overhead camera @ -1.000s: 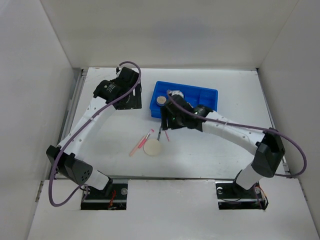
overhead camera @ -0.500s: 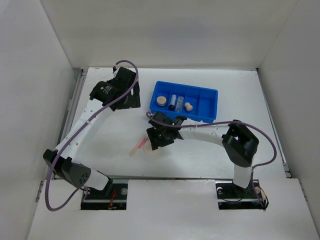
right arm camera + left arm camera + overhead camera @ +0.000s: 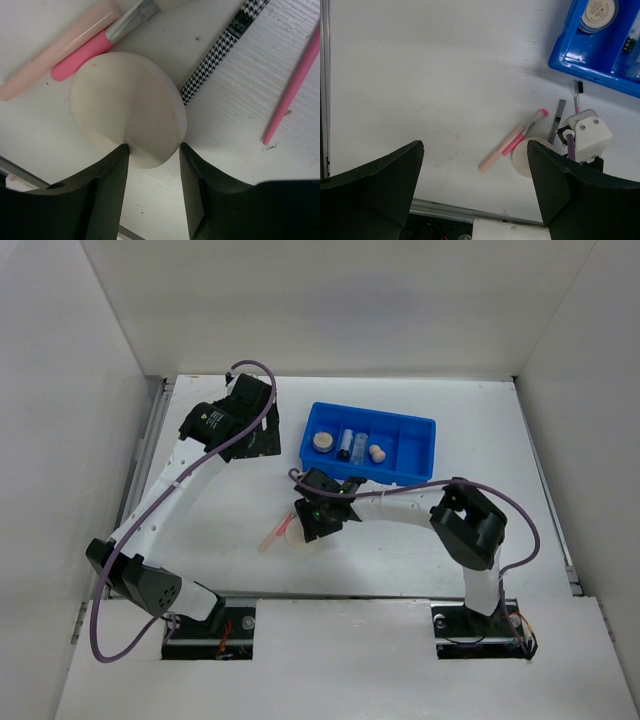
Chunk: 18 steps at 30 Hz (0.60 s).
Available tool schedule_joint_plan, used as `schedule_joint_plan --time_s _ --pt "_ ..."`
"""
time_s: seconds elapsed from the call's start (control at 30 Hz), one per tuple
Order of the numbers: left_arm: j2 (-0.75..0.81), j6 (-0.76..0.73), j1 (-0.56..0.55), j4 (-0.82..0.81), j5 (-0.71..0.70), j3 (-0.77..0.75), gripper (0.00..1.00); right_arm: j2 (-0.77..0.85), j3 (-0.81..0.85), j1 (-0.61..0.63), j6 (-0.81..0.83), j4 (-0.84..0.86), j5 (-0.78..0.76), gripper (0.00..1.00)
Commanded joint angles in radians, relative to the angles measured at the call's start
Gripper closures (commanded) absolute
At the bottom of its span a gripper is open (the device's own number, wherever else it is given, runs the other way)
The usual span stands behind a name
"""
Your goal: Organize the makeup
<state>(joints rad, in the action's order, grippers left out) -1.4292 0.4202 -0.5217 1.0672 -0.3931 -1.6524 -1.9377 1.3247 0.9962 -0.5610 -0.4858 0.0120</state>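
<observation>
From overhead the right arm hides part of the cream puff (image 3: 125,95) at the centre of the worktop (image 3: 230,560). The right wrist view shows the right jaws half closed, pinching the puff's lower rim, with pink sticks (image 3: 80,56) at upper left. The left jaws gape wide, holding nothing. The compact (image 3: 322,441), tube (image 3: 347,443) and sponge (image 3: 377,452) sit in the blue tray (image 3: 425,430).

Cream puff (image 3: 125,107) flat, touching pink sticks (image 3: 82,52).
</observation>
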Motion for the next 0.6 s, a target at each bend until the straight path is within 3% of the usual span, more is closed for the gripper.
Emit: schedule_joint_plan --time_s 0.0,0.07,0.33,0.5,0.57 --pt "0.038 -0.001 0.003 0.002 -0.012 -0.01 0.18 0.019 -0.004 0.002 0.001 0.016 -0.064 0.5" --pt "0.038 -0.001 0.003 0.002 -0.003 -0.01 0.18 0.019 -0.004 0.002 0.001 0.016 -0.064 0.52" --pt "0.038 -0.011 0.003 -0.007 -0.003 -0.02 0.18 0.049 0.049 0.012 0.001 -0.048 -0.076 0.84" --pt "0.029 -0.011 0.003 -0.016 -0.003 -0.02 0.18 0.169 0.142 0.021 0.021 -0.192 -0.147 0.87" --pt "0.018 -0.011 0.003 -0.026 0.006 -0.02 0.18 0.204 0.212 0.021 0.032 -0.247 -0.24 0.87"
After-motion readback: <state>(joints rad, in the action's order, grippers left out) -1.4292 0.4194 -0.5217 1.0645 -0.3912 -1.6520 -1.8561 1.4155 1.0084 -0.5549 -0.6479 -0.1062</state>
